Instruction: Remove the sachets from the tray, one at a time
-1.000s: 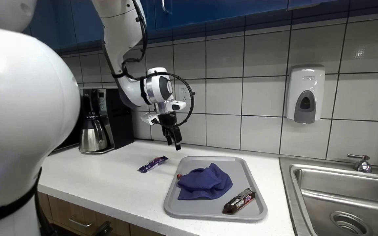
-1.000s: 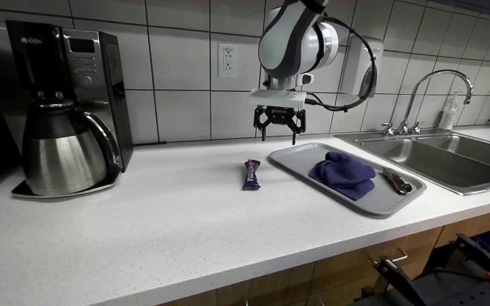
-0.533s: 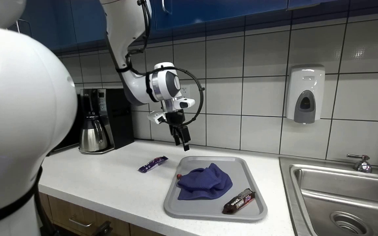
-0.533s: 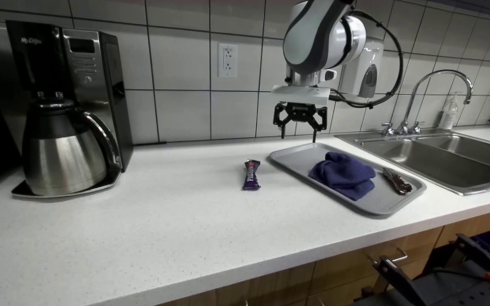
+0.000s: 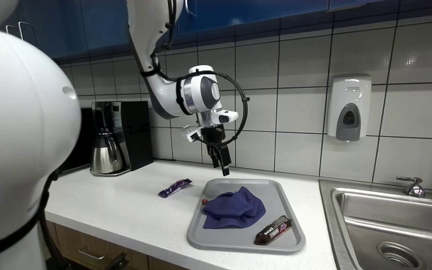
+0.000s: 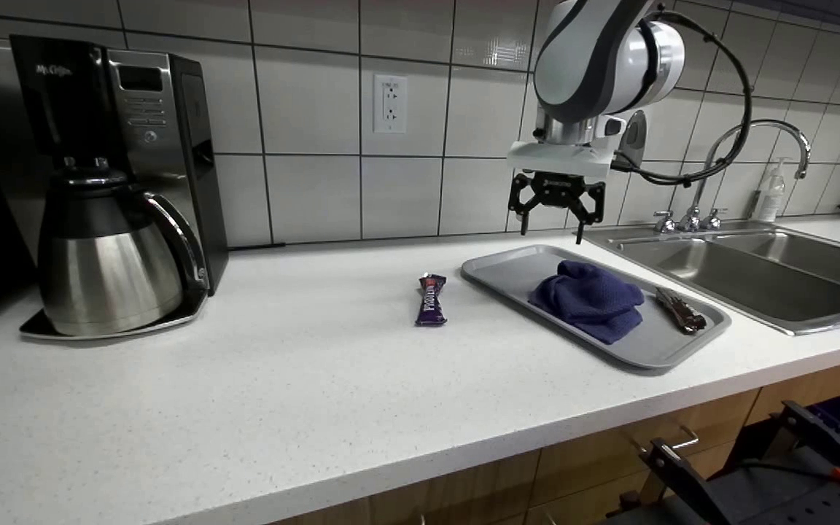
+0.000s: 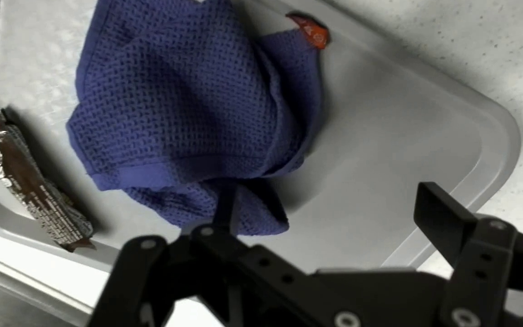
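Observation:
My gripper (image 6: 551, 232) is open and empty, held above the back end of the grey tray (image 6: 507, 268). In the wrist view the gripper (image 7: 328, 199) has its fingers wide apart over bare tray. A dark brown sachet (image 5: 273, 230) lies on the tray near one end; it also shows in the wrist view (image 7: 30, 181). A red tip (image 7: 309, 31) of a small packet sticks out from under a purple-blue cloth (image 7: 184, 100) on the tray; the rest of it is hidden. A purple sachet (image 6: 432, 300) lies on the counter beside the tray.
A coffee maker with a steel carafe (image 6: 110, 255) stands on the counter at the left. A steel sink (image 5: 399, 232) is right beside the tray. A tiled wall with a soap dispenser (image 5: 350, 107) runs behind, and blue cupboards (image 5: 253, 13) hang above.
My open gripper has moved to the right in both exterior views, away from the purple sachet and over the tray's back end. The sachets, cloth and tray have not moved.

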You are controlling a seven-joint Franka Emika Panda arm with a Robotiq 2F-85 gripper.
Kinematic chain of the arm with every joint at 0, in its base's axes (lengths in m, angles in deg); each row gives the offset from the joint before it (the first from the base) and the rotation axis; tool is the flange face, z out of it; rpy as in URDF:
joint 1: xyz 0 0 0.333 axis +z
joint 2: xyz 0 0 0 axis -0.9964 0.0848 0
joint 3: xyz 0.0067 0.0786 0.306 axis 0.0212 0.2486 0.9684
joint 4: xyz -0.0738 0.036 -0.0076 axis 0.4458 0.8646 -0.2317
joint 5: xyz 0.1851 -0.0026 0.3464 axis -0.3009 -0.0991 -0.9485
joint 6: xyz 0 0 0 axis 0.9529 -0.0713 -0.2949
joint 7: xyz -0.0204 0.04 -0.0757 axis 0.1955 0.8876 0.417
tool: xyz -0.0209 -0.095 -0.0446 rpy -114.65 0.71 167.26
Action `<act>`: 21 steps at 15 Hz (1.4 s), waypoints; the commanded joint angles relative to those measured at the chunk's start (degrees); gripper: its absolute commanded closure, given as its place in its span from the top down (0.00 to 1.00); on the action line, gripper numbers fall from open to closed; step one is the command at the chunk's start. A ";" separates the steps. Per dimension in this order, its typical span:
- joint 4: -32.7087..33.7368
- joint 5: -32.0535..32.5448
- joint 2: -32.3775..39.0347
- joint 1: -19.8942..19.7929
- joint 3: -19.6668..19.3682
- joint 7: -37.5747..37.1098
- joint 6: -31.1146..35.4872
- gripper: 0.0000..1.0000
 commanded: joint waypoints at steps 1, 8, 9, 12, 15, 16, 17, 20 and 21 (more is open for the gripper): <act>-4.35 1.77 -3.90 -3.72 -0.20 2.41 1.83 1.00; -7.93 2.90 -5.98 -9.15 -2.32 8.86 3.51 1.00; -8.07 3.01 -6.17 -9.76 -2.55 9.87 3.25 1.00; -9.62 3.25 -6.73 -11.65 -3.18 14.04 4.20 1.00; -10.74 2.34 -6.75 -13.44 -3.72 18.27 4.96 1.00; -11.00 2.26 -6.68 -13.91 -4.00 19.21 5.10 1.00; -11.19 2.16 -6.61 -14.34 -4.25 20.10 5.10 1.00; -11.95 2.69 -6.31 -15.31 -5.60 22.07 5.44 1.00; -12.15 2.46 -6.17 -15.65 -5.89 22.80 5.46 1.00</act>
